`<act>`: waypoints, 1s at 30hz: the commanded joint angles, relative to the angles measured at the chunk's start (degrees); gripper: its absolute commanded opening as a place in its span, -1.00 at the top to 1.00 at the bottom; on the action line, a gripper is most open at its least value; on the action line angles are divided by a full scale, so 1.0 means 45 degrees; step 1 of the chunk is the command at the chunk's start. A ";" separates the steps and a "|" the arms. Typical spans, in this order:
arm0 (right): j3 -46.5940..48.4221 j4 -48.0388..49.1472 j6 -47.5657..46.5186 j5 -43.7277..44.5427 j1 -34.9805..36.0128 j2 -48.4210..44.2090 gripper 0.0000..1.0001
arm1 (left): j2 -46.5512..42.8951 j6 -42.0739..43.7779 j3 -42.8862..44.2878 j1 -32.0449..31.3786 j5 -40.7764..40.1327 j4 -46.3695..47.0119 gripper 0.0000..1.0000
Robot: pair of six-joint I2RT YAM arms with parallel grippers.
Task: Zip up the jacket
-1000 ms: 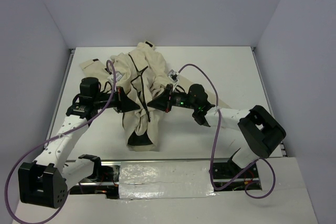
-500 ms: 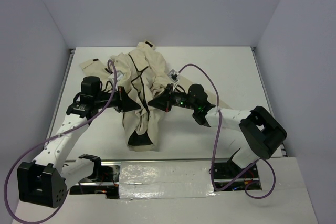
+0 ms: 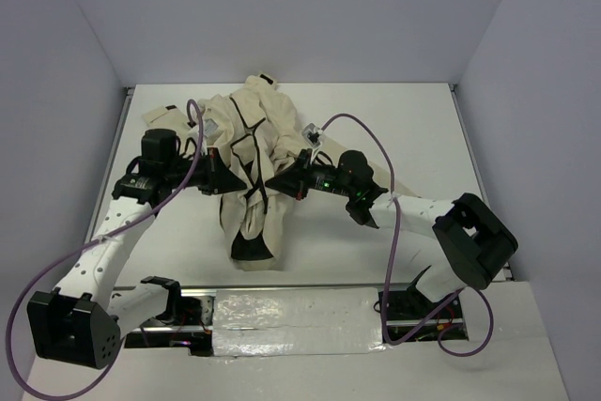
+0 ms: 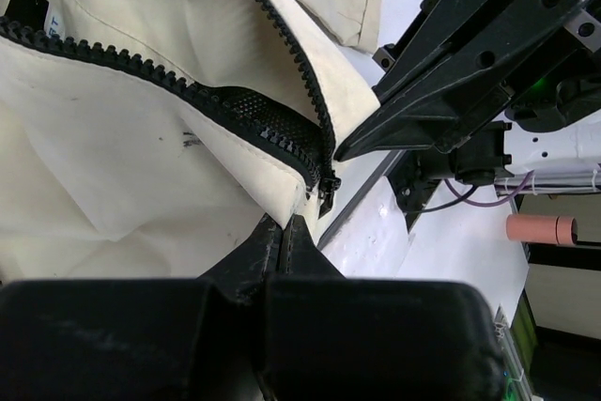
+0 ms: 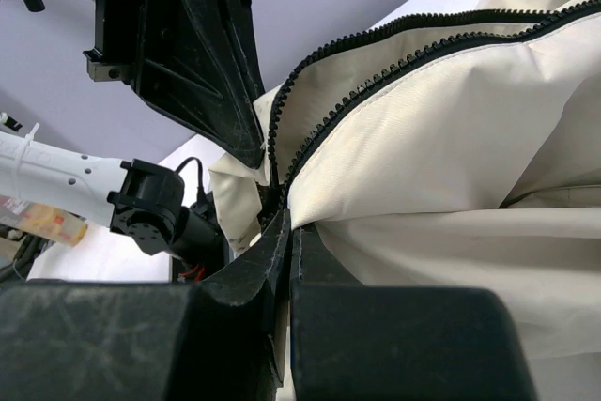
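On the white surface [image 3: 413, 129] the jacket [image 3: 272, 129] lies bunched in the middle, its zipper [image 4: 282, 133] open nearly all the way, while the left gripper [image 4: 286, 227] and right gripper [image 5: 285, 223] each pinch its bottom edge tight.

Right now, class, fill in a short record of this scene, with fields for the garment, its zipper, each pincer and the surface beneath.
Garment: cream jacket, crumpled
Zipper: dark zipper, mostly open, its two rows of teeth apart and meeting at the slider
Left pincer: shut on the jacket's bottom edge beside the slider
Right pincer: shut on the jacket's cloth by the zipper's lower end
Surface: white table, the jacket lying on it
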 commanded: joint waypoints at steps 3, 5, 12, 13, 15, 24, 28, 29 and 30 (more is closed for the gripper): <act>0.0039 0.0302 -0.0268 0.0354 0.0104 -0.0605 1.00 | 0.0108 0.0019 0.0267 -0.0022 -0.0022 0.0258 1.00; 0.0156 0.0048 -0.0384 0.0471 0.0124 -0.0624 1.00 | 0.0049 -0.0060 0.0267 -0.0139 -0.0002 0.0434 1.00; 0.0508 -0.0871 -0.0756 0.0862 0.0339 -0.0664 1.00 | 0.0049 -0.0040 0.0346 -0.0451 -0.0490 0.0396 1.00; 0.0508 -0.0833 -0.0737 0.0882 0.0358 -0.0644 1.00 | 0.0068 -0.0021 0.0346 -0.0471 -0.0491 0.0396 1.00; 0.0469 -0.0774 -0.0678 0.0921 0.0358 -0.0664 1.00 | 0.0107 0.0135 0.0365 -0.0569 -0.0704 0.0261 1.00; 0.0469 -0.0539 -0.0658 0.0960 0.0397 -0.0781 1.00 | 0.0205 0.0253 0.0267 -0.0764 -0.1311 0.0064 1.00; 0.0586 -0.0676 -0.0717 0.0960 0.0417 -0.0800 1.00 | 0.0225 0.0486 0.0404 -0.0901 -0.1292 0.0025 1.00; 0.0625 -0.0715 -0.0756 0.0960 0.0398 -0.0781 1.00 | 0.0244 0.0506 0.0404 -0.0940 -0.1272 0.0025 1.00; 0.0664 -0.0734 -0.0756 0.0960 0.0397 -0.0781 1.00 | 0.0206 0.0506 0.0385 -0.0959 -0.1272 0.0025 1.00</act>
